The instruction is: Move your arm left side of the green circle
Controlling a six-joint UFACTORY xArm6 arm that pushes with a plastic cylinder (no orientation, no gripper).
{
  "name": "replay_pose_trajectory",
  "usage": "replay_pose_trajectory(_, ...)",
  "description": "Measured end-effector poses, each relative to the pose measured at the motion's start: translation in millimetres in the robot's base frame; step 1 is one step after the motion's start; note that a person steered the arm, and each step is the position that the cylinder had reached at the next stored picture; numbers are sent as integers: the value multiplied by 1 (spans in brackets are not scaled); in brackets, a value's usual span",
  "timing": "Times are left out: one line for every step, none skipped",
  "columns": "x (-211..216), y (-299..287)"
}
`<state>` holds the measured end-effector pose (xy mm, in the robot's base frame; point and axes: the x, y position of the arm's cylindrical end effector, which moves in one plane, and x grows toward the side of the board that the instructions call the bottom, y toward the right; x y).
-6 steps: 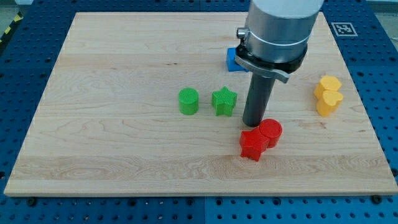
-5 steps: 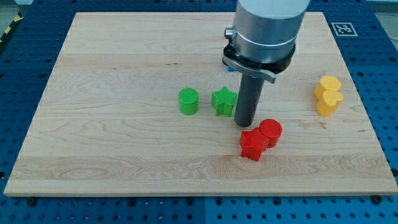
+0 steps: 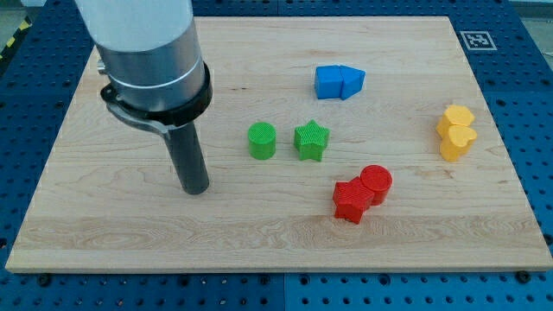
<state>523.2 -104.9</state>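
The green circle [image 3: 262,141] stands near the middle of the wooden board [image 3: 130,233]. My tip [image 3: 197,189] rests on the board to the view's left of the green circle and a little lower, a clear gap apart from it. A green star [image 3: 312,141] sits just to the right of the circle.
Two blue blocks [image 3: 339,82] touch each other at the view's top right of centre. A red star [image 3: 351,200] and a red cylinder [image 3: 377,182] touch at the lower right. Two yellow blocks [image 3: 455,132] sit at the far right.
My tip has swept from beside the red blocks and green star leftwards across the board, past the green circle. The blue blocks are now uncovered. No block has moved.
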Motion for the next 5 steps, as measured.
replay_pose_trajectory(-19,-4)
replay_pose_trajectory(-41,-4)
replay_pose_trajectory(-62,0)
replay_pose_trajectory(-62,7)
replay_pose_trajectory(-62,26)
